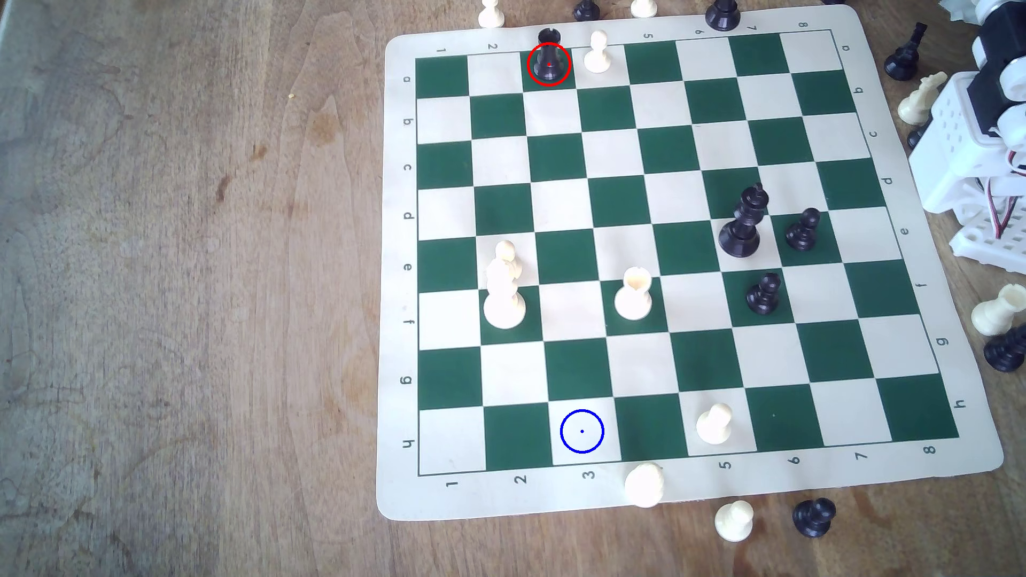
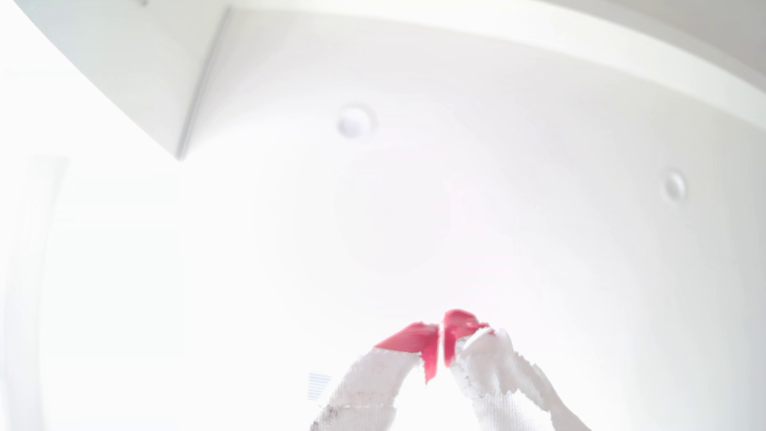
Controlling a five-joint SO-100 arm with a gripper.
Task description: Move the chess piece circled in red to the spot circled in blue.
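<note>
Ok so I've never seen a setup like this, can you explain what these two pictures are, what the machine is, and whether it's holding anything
The machine is a small robot arm, white and black, at the exterior view's right edge. That picture comes from a camera off the arm, looking down on a green and cream chess mat on a wooden table. On it stand a few white and black pieces; more lie around it. A drawn red ring marks the black rook to move; a blue ring marks the cream square where it goes. The other picture comes from a camera on the wrist, pointing up at a bright ceiling. Its gripper, with red-tipped fingers, is closed and holds nothing.
</note>
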